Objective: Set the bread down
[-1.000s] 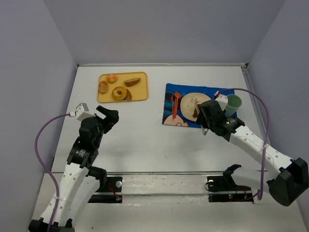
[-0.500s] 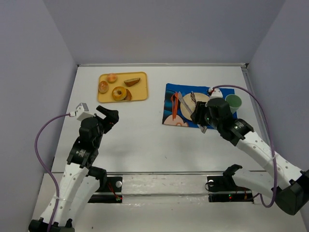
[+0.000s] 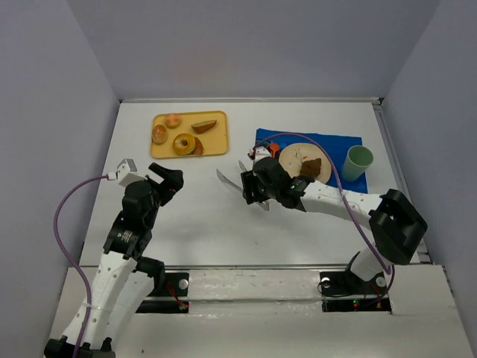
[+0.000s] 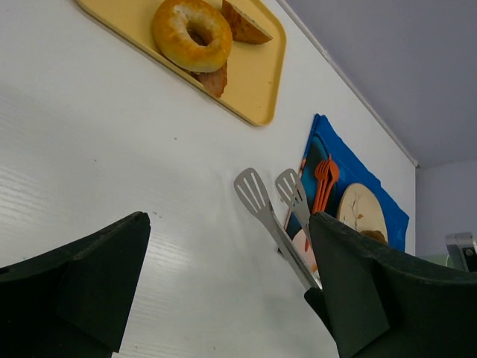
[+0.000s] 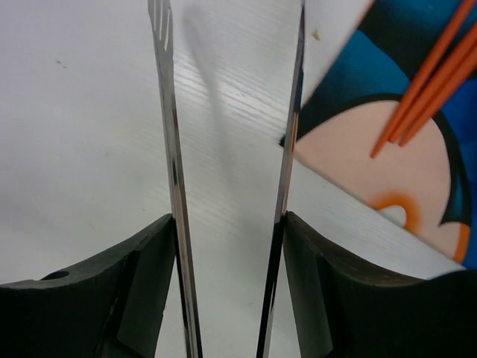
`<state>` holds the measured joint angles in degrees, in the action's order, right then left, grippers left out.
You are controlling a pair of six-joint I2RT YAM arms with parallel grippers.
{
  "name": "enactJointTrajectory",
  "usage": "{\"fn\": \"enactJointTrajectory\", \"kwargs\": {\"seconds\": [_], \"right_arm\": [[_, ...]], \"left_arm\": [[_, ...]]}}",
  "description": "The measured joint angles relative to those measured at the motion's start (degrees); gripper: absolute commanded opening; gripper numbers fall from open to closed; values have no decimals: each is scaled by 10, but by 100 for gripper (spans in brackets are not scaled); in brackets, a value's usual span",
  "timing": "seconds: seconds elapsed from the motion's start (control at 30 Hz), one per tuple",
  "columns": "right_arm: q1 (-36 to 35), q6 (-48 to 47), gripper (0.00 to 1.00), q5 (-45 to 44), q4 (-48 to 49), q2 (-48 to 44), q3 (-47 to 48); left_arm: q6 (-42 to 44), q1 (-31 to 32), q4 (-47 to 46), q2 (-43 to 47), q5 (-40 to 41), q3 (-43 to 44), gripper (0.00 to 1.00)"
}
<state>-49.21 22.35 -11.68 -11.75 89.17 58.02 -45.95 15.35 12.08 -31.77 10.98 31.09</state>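
Note:
The bread [image 3: 311, 167], a dark brown chunk, lies on the right side of the tan plate [image 3: 292, 155] on the blue mat [image 3: 339, 142]. Its edge shows in the left wrist view [image 4: 375, 237]. My right gripper [image 3: 253, 188] is shut on metal tongs [image 3: 229, 177], whose arms stand apart and empty over the white table, left of the mat. In the right wrist view the tongs [image 5: 173, 149] run up between my fingers [image 5: 229, 224]. My left gripper [image 3: 168, 179] is open and empty, left of the tongs [image 4: 257, 198].
A yellow tray [image 3: 216, 142] at the back left holds a ring doughnut [image 3: 184, 143], a tan wedge slice [image 3: 203, 126] and small rolls. A green cup [image 3: 358, 159] stands at the mat's right end. Orange utensils [image 5: 425, 74] lie on the mat.
My right arm has swung left from over the plate to the table left of the mat. The bread now shows lying on the plate. The left arm has not moved.

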Motion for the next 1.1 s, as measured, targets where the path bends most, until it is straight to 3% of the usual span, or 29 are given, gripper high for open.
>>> {"fn": "enactJointTrajectory", "kwargs": {"seconds": [0.1, 0.37, 0.5, 0.7, 0.87, 1.1], "right_arm": [[-2, -17, 76, 31, 56, 16, -10], [-11, -31, 84, 58, 118, 59, -39], [-18, -31, 100, 60, 125, 50, -56], [-27, -21, 100, 49, 127, -43, -81], [-28, 9, 100, -43, 122, -168, -93], [-28, 63, 100, -250, -4, -314, -94]], "left_arm": [[0, 0, 0, 0, 0, 0, 99], [0, 0, 0, 0, 0, 0, 99], [0, 0, 1, 0, 0, 0, 99], [-1, 0, 2, 0, 1, 0, 99], [-1, 0, 10, 0, 7, 0, 99], [-4, 0, 17, -3, 19, 5, 99]]}}
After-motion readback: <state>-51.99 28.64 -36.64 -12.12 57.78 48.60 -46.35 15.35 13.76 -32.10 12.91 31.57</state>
